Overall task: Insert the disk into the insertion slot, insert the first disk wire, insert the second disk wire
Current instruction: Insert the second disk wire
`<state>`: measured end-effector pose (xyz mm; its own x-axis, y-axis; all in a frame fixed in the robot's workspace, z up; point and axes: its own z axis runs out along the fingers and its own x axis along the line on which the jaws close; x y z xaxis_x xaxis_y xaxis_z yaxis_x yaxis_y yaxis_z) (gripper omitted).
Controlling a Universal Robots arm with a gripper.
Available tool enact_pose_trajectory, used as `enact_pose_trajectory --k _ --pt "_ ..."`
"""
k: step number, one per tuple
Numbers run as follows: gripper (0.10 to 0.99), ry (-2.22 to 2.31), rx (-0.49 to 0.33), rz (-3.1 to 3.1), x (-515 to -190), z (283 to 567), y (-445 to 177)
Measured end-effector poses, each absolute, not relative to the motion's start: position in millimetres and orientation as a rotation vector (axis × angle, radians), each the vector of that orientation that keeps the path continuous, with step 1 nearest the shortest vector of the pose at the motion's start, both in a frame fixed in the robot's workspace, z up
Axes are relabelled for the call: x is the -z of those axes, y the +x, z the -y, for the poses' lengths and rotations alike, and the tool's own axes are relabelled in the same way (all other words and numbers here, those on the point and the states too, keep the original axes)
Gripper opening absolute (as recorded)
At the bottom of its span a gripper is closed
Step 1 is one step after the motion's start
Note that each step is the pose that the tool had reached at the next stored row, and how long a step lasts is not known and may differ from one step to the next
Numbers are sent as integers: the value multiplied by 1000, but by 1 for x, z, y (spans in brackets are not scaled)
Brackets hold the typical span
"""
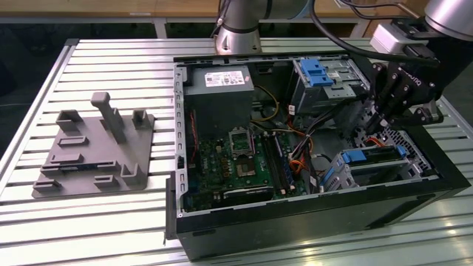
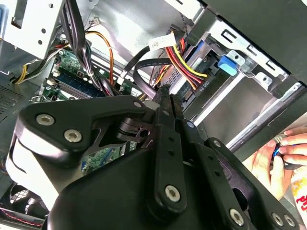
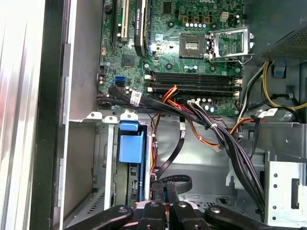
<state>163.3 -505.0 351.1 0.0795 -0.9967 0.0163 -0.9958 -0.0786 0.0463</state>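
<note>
The disk already lies in the slot at the corner of the case. Its blue carrier sits flush with the bay, so the wiring is the work in hand. The tool hangs just above that bay, tilted down into the case so its tips can get in under the cable bundle beside the disk. In both wrist views its fingers are pressed together, and they seem to be pinching the end of a looped black wire, though the grip point itself is partly hidden. The loop leaves slack for the plug to be steered toward the disk. A hand rests outside the case wall, clear of the tool.
</note>
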Motion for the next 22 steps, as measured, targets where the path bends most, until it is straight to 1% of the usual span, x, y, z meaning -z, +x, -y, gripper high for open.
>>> enact_pose_trajectory --k 22 --pt "145 2259 31 2117 -350 521 169"
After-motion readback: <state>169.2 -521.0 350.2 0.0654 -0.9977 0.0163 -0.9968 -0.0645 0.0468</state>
